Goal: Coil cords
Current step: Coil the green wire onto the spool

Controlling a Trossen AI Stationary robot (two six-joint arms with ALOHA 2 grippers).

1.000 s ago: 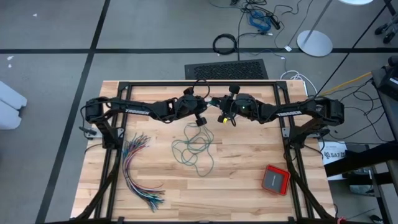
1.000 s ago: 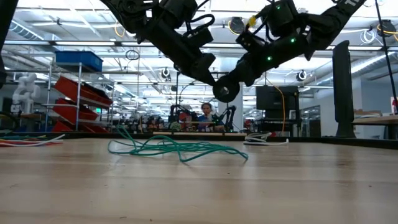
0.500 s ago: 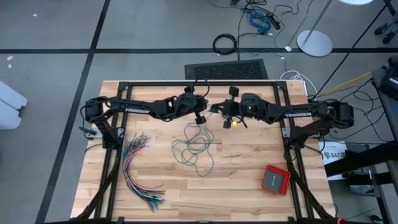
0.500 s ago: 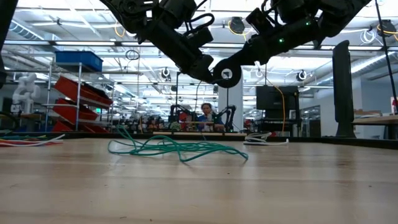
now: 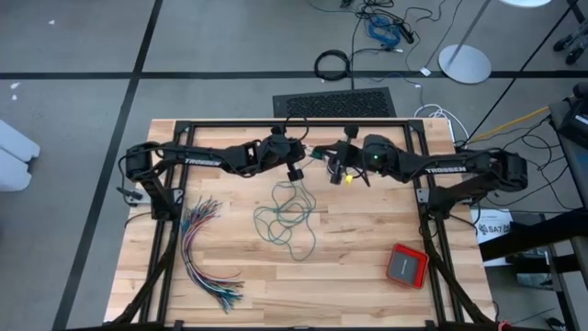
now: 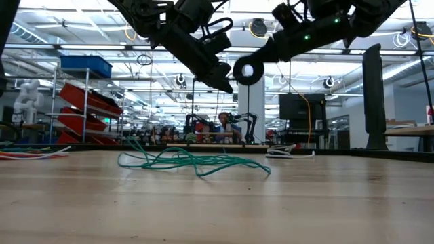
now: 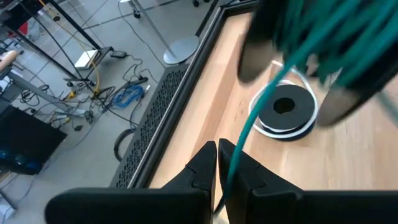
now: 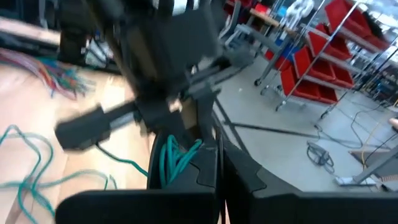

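The right gripper is clamped shut on a small bunch of loops of the teal-green cord, which stand up between its fingers in its own wrist view. In the high view this gripper sits high over the back of the table, near the middle. Over the last second it has risen; in the low view its round end has climbed well above the tabletop.

The left gripper faces it from close by, its fingers pinched on 1 strand of the same cord, which runs up between them and away. In the high view it has barely shifted, holding just beside the right one.

Below both, most of the teal-green cord lies as a loose tangle on the wood in the centre of the table, its shape unchanged in the low view. The black roll with white cord around it shows as a flat ring on the table in the left wrist view.

Judging from this, the right arm's lift is gathering slack into a bundle while the left feeds the strand; only a few loops are collected, so the coiling looks early, with most of the cord yet to be drawn up.

Off to the side lie the fanned coloured wires and a red box.
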